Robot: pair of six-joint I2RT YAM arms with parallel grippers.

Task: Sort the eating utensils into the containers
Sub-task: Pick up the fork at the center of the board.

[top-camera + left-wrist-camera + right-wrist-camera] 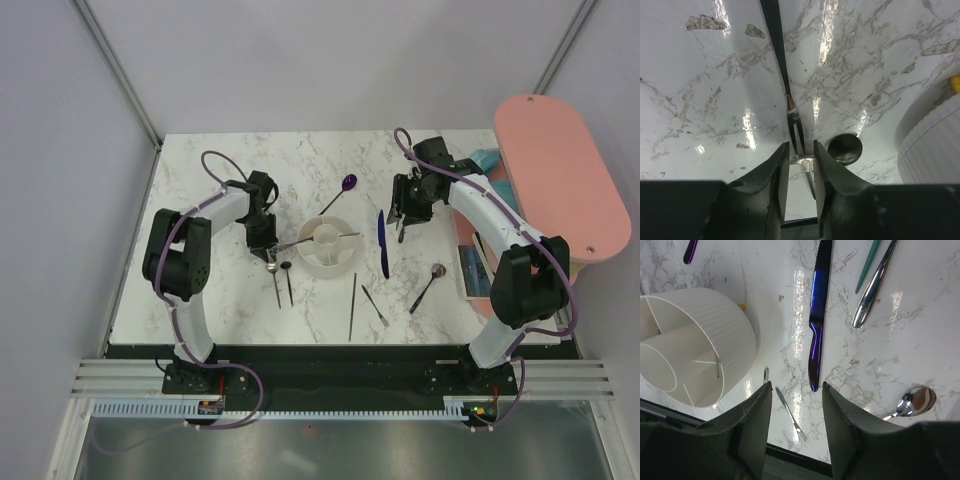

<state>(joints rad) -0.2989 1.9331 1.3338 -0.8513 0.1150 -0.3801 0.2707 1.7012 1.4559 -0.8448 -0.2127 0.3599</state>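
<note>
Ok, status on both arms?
Left gripper astride black-handled fork at the tines, grip unclear. Right gripper open, empty, by blue knife. Black spoon close beside left fingers.

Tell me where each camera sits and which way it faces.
Top external: above, behind the robot, looking down on the table; left arm and right arm visible.
Left wrist: on the left arm, looking down past the left tool at a fork.
Right wrist: on the right arm, looking down past the right tool at a knife.
Shared: all show the white holder.
</note>
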